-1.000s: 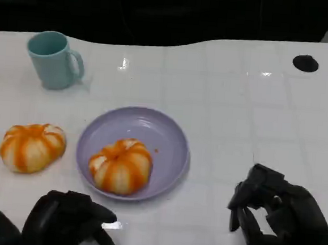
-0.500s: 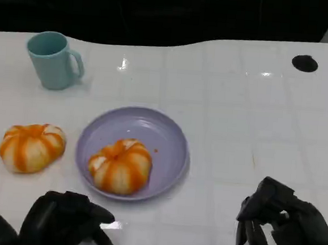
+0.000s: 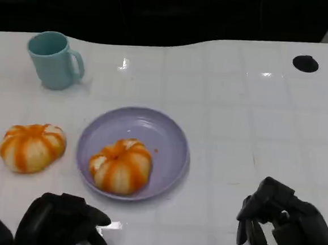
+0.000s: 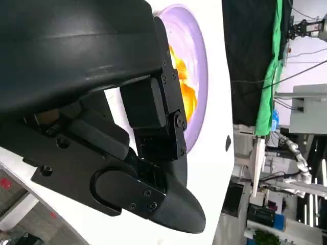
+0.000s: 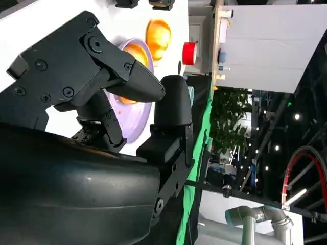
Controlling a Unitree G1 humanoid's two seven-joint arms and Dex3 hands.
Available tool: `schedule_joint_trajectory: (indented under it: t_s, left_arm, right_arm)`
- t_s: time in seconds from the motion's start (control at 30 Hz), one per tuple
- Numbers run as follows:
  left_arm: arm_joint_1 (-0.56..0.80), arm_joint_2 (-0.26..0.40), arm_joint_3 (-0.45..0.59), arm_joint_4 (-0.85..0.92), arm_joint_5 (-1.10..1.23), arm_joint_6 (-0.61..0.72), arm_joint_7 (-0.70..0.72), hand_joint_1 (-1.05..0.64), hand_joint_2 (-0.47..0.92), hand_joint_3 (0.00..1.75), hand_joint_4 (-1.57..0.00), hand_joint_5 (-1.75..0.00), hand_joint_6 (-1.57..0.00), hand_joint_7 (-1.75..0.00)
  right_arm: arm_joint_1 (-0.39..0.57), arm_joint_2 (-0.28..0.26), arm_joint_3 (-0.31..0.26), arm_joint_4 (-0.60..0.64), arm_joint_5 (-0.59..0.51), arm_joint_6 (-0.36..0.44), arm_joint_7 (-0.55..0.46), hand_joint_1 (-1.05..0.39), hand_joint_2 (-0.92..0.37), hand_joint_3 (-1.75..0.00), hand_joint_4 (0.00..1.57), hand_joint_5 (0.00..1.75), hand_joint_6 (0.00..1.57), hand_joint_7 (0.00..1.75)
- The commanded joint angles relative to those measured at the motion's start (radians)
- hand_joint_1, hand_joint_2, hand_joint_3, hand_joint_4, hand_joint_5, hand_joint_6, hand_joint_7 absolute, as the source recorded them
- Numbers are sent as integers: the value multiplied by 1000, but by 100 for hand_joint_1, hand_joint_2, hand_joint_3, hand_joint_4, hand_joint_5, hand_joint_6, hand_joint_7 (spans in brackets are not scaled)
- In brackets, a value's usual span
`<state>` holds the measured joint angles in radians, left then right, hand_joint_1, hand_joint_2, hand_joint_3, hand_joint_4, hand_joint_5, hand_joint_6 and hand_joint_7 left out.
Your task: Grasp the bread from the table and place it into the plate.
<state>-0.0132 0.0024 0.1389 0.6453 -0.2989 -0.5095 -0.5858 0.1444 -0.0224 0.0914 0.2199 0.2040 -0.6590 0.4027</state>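
Lavender plate (image 3: pixel 168 135), centre of the white table (image 3: pixel 256 107): you have one orange-striped bread (image 3: pixel 121 165) lying inside it, toward the near-left of the bowl. Second bread (image 3: pixel 32 146) sits on the table just left of the plate, apart from its rim, not yet placed. Teal mug (image 3: pixel 54 60), far left, upright; you cannot tell its contents. Change over the last second: your right hand (image 3: pixel 283 231) has drawn back from the plate toward the near edge, fingers curled in and holding nothing; your left hand (image 3: pixel 59 223) has shifted slightly sideways, fingers loosely bent, nothing in them. By this reading, one placement looks finished and the table-side bread is the likely next item for your left hand
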Motion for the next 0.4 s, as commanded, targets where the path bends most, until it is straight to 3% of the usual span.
schedule_joint_trajectory:
  t_s: [0.03, 0.4]
  left_arm:
    - [-6, 18, 14, 15, -10, -12, -14, -105, 86, 0, -155, -53, -157, -16]
    - [-8, 21, 16, 8, -7, 3, -6, -105, 85, 0, -155, -53, -157, -17]
  right_arm:
    - [-21, -6, -17, 36, -5, -50, 3, -26, -45, -120, 80, 175, 70, 159]
    - [-32, -5, -17, 52, -29, -67, -16, -27, -46, -117, 80, 175, 72, 155]
